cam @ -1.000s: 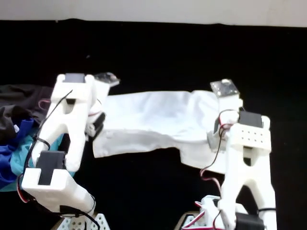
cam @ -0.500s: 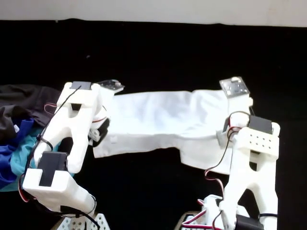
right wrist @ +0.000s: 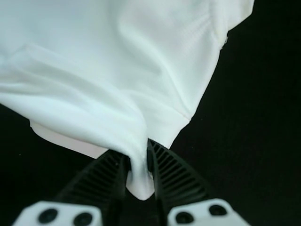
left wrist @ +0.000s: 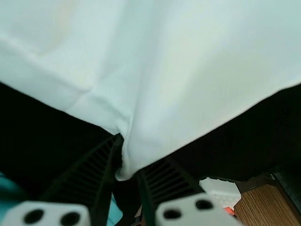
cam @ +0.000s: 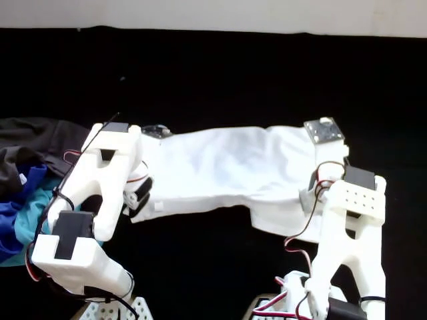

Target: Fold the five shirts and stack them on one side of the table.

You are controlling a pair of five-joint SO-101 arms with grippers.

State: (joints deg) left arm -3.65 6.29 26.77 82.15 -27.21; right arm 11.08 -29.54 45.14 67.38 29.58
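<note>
A white shirt (cam: 227,170) hangs stretched between my two arms over the black table (cam: 220,73). My left gripper (left wrist: 128,157) is shut on the white shirt (left wrist: 178,70) at its left end, the cloth pinched between the black fingers (left wrist: 89,176). At the other end my right gripper (right wrist: 137,162) is shut on the white shirt (right wrist: 117,70), with a fold of fabric squeezed between its fingers (right wrist: 171,174). In the high view the left gripper (cam: 155,131) sits at the shirt's lower left corner and the right gripper (cam: 325,133) at its right end.
A heap of other shirts (cam: 23,180), dark, blue and teal, lies at the table's left edge beside the left arm. A pale wall strip (cam: 220,13) runs along the back. Bare black table stretches behind the white shirt.
The left arm has brought its end of the held shirt slightly nearer, and the right arm has edged slightly right; the left gripper dropped lower, and the cloth now spans flatter and wider between them.
</note>
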